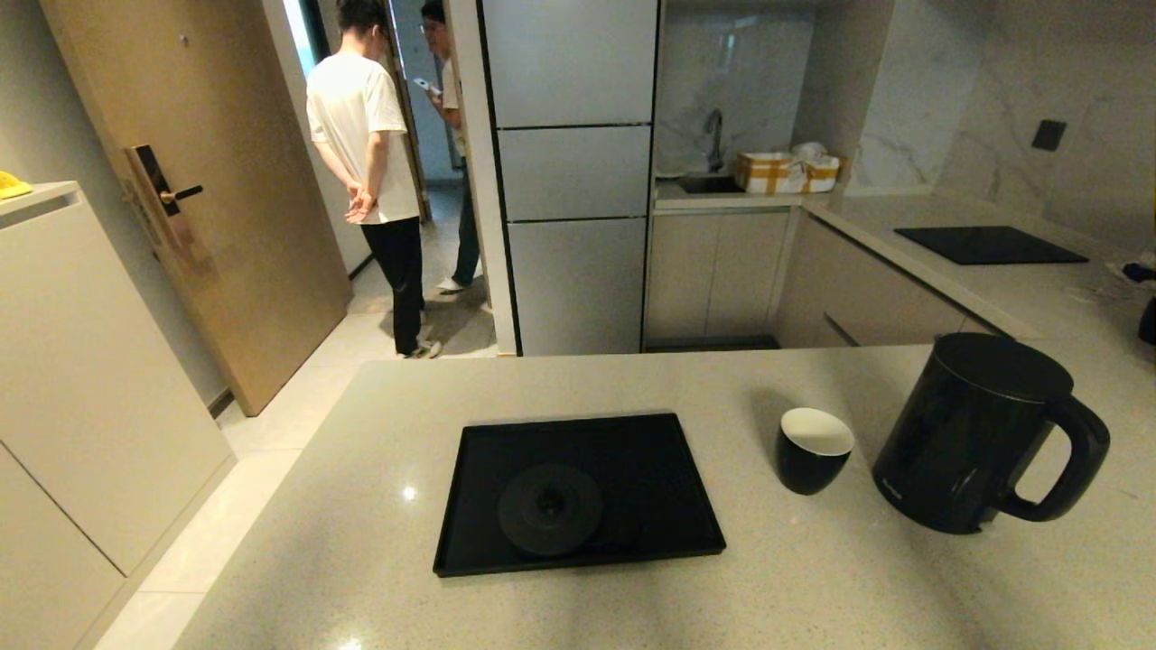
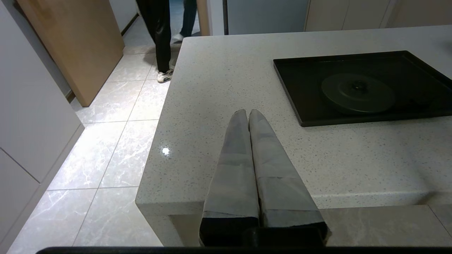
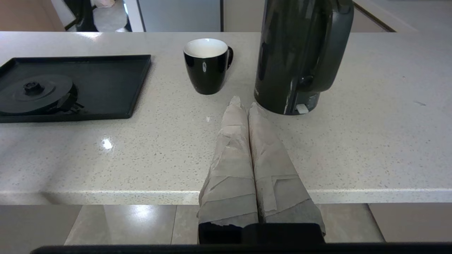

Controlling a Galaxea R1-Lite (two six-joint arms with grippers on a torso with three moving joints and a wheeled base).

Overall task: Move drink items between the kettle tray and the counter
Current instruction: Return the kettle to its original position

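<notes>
In the head view, the kettle tray (image 1: 578,492) lies on the counter (image 1: 361,560) in front of the robot, with only its round base disc (image 1: 549,508) on it. The black cup (image 1: 813,449) stands on the stone just beside the tray, on the robot's right, and the black electric kettle (image 1: 980,433) stands further right, its loop handle turned away from the tray. Neither arm shows here. Behind the counter there are a tall fridge, a cooktop panel (image 1: 989,244) and two people near a door.

In the left wrist view, the left gripper (image 2: 248,113) hangs over the near edge of the counter, its padded fingers pressed together and holding nothing; the tray is well apart from it.

In the right wrist view, the right gripper (image 3: 243,104) is also closed and empty, its tips near the foot of the kettle (image 3: 300,56), which I judge it does not touch. The cup (image 3: 206,65) shows here a small handle on its right side.

I judge the kettle stiff and tall, heavy if filled; the loop handle is the safe place to grasp. The cup looks glossy, slippery and breakable, so a grip across its rim seems best. The polished stone would let both slide easily.
</notes>
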